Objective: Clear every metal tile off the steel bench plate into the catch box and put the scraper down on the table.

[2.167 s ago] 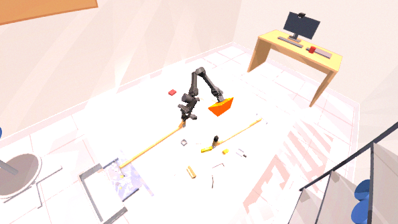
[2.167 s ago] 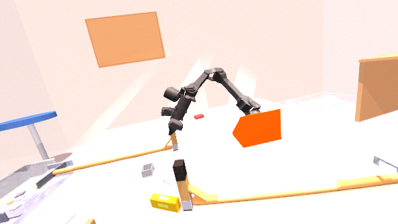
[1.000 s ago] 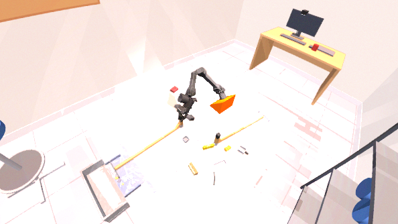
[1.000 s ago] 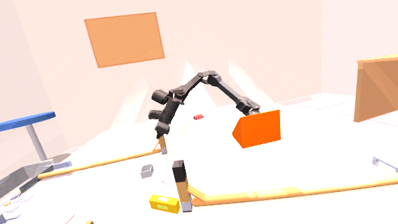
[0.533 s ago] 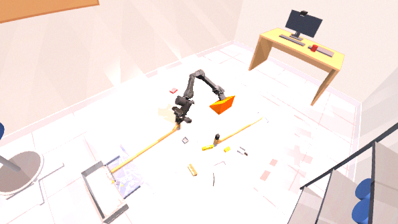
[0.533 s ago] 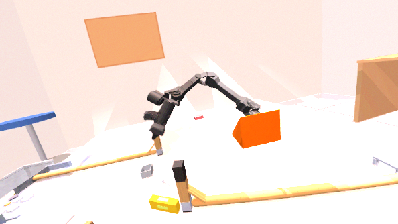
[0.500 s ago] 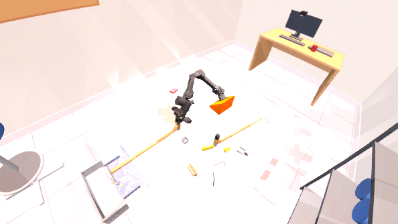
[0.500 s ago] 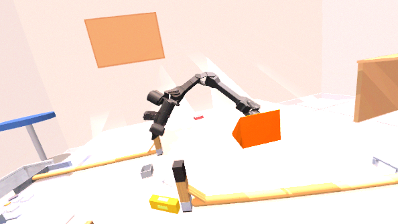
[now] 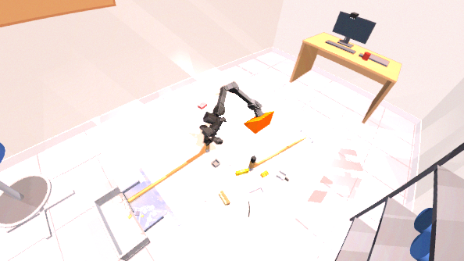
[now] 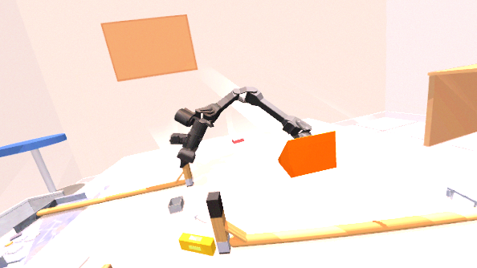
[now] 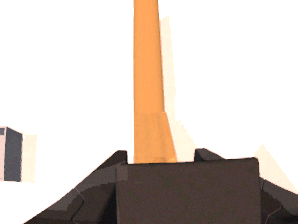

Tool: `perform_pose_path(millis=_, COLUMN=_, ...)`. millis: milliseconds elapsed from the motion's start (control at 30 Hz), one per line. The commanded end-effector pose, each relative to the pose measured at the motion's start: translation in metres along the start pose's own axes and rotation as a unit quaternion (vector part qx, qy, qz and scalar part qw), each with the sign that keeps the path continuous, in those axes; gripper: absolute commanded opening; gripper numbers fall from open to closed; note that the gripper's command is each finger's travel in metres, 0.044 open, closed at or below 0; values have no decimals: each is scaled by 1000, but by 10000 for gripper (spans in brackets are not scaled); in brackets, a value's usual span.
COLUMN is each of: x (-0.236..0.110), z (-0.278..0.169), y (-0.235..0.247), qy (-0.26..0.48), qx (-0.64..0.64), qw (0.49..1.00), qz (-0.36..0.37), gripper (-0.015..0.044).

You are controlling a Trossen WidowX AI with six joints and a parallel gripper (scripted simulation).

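One scraper (image 10: 120, 196) (handle upright), clamped in end effector (image 10: 185, 164)

Two long scrapers (image 10: 120, 196) (image 10: 341, 228), two yellow blocks (image 9: 242, 172) (image 9: 265, 173), one orange box (image 10: 311, 154).

White table (image 9: 344, 205): two long scrapers (image 9: 168, 173), orange box (image 9: 259, 122), yellow blocks (image 9: 242, 172).
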State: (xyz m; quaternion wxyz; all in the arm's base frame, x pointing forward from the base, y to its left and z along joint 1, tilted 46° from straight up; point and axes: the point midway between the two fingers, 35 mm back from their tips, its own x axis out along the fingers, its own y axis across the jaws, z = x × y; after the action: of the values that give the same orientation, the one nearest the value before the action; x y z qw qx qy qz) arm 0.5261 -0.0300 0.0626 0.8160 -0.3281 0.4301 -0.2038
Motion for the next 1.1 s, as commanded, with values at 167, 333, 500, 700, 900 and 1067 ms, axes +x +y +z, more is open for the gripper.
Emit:
perform_pose_path(millis=167, x=-2, z=0, y=0, qy=-3, qx=0, qw=1000, qz=0, gripper=0)
perform_pose_path(millis=333, x=-8, z=-4, y=0, qy=-3, qx=0, qw=1000, qz=1, gripper=0)
perform_pose_path(millis=500, x=-13, z=-8, y=0, qy=-3, qx=0, qw=1000, qz=1, gripper=0)
perform_pose_path(millis=700, x=-20, z=-14, y=0, qy=-3, qx=0, qw=1000, qz=1, gripper=0)
perform_pose_path(millis=900, x=-27, z=-19, y=0, qy=-3, qx=0, qw=1000, qz=2, gripper=0)
perform_pose_path(millis=1067, x=-33, z=-24, y=-1, qy=-3, qx=0, qw=1000, qz=2, gripper=0)
